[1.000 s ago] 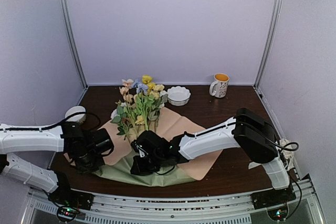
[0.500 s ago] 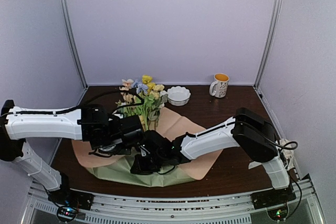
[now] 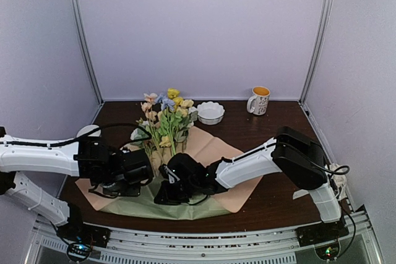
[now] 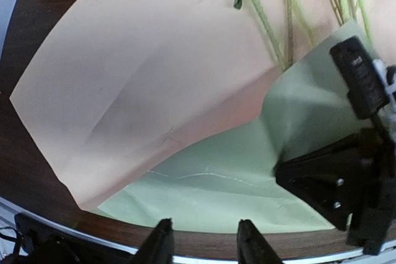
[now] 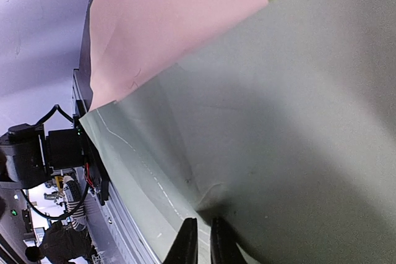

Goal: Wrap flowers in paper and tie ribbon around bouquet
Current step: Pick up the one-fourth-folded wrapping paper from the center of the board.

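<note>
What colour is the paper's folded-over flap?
Sage green; the rest of the paper is peach. Best in left wrist view.

A lab robot booth: plain lilac walls [image 3: 198, 29], metal corner posts [image 3: 82, 29], dark tabletop [image 3: 260, 129].

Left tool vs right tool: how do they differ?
Left tool has its fingers apart with nothing between them; right tool is nearly closed, pinching a green fold of the paper. Left tool sits over the paper's left part; right tool is at its near middle, just in front of the flowers. Both are low over the same sheet.
</note>
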You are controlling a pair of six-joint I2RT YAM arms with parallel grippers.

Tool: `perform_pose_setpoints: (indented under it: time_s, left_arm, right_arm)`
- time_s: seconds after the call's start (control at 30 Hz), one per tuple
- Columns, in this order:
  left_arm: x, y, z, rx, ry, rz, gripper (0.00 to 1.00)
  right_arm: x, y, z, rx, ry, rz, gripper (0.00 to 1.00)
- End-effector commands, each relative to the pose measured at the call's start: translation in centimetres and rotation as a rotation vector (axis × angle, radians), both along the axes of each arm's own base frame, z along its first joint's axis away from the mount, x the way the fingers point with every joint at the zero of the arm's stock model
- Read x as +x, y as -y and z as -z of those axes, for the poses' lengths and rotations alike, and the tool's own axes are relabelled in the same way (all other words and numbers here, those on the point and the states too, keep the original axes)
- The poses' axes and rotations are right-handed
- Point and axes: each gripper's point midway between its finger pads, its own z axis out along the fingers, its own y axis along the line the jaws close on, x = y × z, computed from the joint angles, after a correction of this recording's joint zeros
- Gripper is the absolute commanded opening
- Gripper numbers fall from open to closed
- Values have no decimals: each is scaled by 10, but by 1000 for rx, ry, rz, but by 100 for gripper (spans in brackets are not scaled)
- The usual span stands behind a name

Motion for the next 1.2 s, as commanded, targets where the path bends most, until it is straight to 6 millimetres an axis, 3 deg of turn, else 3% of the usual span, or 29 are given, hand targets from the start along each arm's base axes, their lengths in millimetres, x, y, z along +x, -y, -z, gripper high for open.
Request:
perform_pose_setpoints:
  time_s: [0.0,0.13,0.2,0.3,0.43,0.67,0.87,1.03,1.17]
  left_arm:
    - [-27,-10,19,-143,-153,-177,47]
    - [-37,-36,32,-207,-175,-365,66]
    - [-37,-44,43,-269,-168,-428,67]
    - [-24,-54,39,-353,-106,-479,69]
    - [-16,-77,33,-275,-68,-530,72]
    - [-30,-62,50,-235,-219,-635,86]
    - [-18,-63,50,-272,-159,-764,88]
    - [-23,-55,76,-305,-214,-787,91]
    - [-30,-58,92,-231,-263,-803,91]
  right_arm:
    - [10,8,3,-33,7,38,11]
    - [11,2,0,-28,6,40,11]
    - [11,2,1,-31,5,46,11]
    - [8,4,1,-39,17,49,10]
    - [6,4,3,-40,13,50,10]
    - [3,4,-1,-42,26,62,10]
    - [6,9,-3,-60,41,92,10]
    - [5,11,0,-64,34,104,10]
    - [5,12,2,-72,35,107,10]
